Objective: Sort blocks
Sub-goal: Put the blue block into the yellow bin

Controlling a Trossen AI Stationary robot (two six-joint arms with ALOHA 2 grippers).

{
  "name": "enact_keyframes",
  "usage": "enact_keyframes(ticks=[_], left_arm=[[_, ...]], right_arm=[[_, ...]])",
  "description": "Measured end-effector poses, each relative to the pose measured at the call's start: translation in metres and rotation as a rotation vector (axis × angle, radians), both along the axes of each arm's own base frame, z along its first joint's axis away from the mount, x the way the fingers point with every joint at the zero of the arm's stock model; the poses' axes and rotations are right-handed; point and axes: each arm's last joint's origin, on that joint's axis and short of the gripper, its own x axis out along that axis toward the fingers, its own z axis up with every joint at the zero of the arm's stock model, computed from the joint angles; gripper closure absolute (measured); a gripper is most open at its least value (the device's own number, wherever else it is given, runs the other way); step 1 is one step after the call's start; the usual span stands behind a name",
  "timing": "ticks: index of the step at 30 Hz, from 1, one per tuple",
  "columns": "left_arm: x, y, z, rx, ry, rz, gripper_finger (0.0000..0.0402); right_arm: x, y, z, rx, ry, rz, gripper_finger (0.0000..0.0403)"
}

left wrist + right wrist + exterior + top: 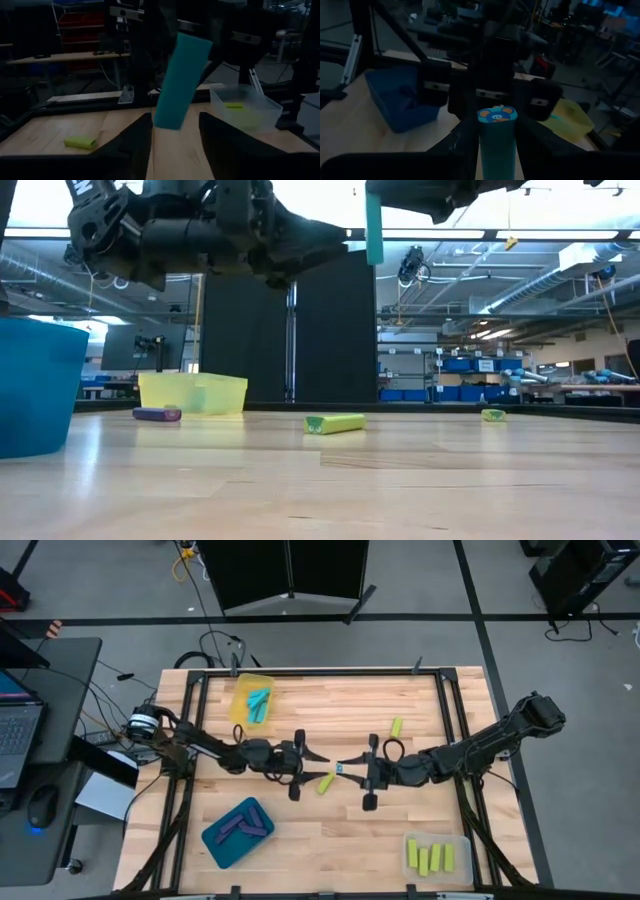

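Note:
A cyan block [180,82] hangs in the air over the table's middle, shut in my right gripper [496,145]. Its top end bears a small sticker [497,116]. My left gripper [175,135] faces it from the table's left, open, with its fingertips still just short of the block's lower end. In the high view the two grippers [318,762] [348,766] meet tip to tip. Loose on the tabletop lie a yellow-green block [326,783], a second yellow-green one [396,726] farther back, and a purple block [157,414]. My right gripper pinches the cyan block's two long sides [495,137] between its two fingers. The fingers come about level from the table's right and lie across the block. The block stands nearly upright, slightly tilted, its lower end [374,255] high above the table.
A yellow tray [238,700] with cyan blocks stands at the far left. A blue tray [215,840] with purple blocks is at the near left. A clear tray [462,852] holding several yellow-green blocks sits at the near right. A dark frame runs along the table's edges.

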Motion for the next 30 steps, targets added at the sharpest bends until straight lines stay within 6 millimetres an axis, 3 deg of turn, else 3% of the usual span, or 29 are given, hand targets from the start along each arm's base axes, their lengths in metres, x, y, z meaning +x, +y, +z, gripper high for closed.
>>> enact_keyframes(ticks=[6, 20, 24, 30], left_arm=[[0.01, -0.001, 0.012, 0.008, -0.028, -0.004, 0.0204], [0.037, -0.006, 0.015, 0.003, 0.013, -0.032, 0.0203], [0.038, -0.006, 0.016, -0.004, 0.007, 0.01, 0.0219], [0.038, -0.005, 0.016, 0.05, 0.006, 0.044, 0.0282]], right_arm=[[0.0, 0.0, 0.001, -0.006, -0.009, 0.005, 0.0293], [0.001, 0.0, 0.003, -0.025, -0.027, 0.012, 0.0293], [0.001, 0.0, 0.004, -0.031, -0.028, 0.009, 0.0293], [0.001, -0.002, 0.004, -0.023, -0.034, -0.009, 0.0293]])
